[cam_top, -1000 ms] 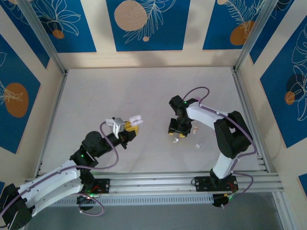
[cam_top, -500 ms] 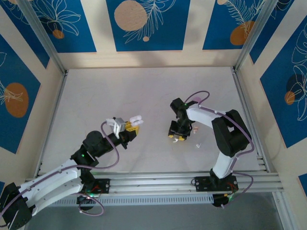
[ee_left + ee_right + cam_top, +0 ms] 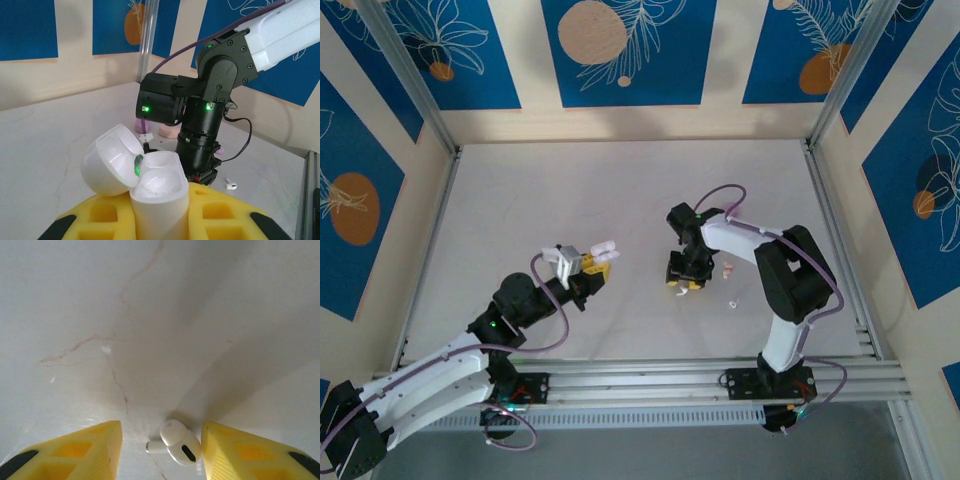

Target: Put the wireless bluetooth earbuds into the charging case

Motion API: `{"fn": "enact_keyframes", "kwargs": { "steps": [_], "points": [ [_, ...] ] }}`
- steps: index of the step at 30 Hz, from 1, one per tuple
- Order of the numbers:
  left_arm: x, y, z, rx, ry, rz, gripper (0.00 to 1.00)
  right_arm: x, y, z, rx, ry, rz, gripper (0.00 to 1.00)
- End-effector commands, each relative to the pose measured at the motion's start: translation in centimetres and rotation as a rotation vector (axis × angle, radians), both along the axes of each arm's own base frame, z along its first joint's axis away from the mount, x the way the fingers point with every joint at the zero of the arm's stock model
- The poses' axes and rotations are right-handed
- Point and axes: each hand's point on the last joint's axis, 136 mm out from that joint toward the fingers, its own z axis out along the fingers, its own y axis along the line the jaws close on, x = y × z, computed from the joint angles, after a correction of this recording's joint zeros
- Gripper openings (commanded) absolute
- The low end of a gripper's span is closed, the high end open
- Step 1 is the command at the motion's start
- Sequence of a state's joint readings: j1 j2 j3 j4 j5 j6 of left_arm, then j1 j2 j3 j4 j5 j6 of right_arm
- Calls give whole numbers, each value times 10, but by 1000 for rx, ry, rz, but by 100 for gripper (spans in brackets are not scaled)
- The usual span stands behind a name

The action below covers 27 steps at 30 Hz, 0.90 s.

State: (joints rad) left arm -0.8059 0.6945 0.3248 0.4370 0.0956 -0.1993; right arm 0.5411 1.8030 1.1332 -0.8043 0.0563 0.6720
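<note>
1. One white charging case (image 3: 159, 187) stands upright, pinched between the yellow fingers of my left tool (image 3: 160, 215), lifted off the tabletop (image 3: 150, 315).
2. Its lid (image 3: 111, 161) hangs open, tipped back to the left in the left wrist view. Inside the case I see bare white sockets.
3. My right tool (image 3: 160, 440) points straight down with its fingers spread. They straddle a white earbud (image 3: 176, 441) lying flat on the tabletop, closer to the right-hand finger. I cannot tell if that finger touches it.
4. That earbud's long axis runs across the right wrist view, stem pointing left and rounded head to the right.
5. A second white earbud (image 3: 230, 185) lies on the tabletop just beside the right arm, and a pink pebble-shaped case (image 3: 170, 131) sits behind it.
</note>
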Motion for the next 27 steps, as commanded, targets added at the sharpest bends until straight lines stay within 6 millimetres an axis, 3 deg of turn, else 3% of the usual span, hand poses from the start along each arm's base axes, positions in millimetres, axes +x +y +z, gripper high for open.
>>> {"fn": "enact_keyframes", "kwargs": {
  "steps": [1,6,15,20,27],
  "points": [
    [-3,-3,31,-61,-65,-19,5,2,6,1,-3,1,49,47],
    [-3,-3,30,-62,-60,-20,5,3,14,2,-1,-1,86,46],
    [-4,-2,30,-63,-59,-19,5,-3,-18,17,-98,-40,-35,48],
    [-3,-2,29,-64,-57,-17,5,-19,-9,10,-34,27,-63,47],
    [-4,-2,29,-67,-56,-18,5,-27,-13,-2,-130,59,-42,48]
  ]
}}
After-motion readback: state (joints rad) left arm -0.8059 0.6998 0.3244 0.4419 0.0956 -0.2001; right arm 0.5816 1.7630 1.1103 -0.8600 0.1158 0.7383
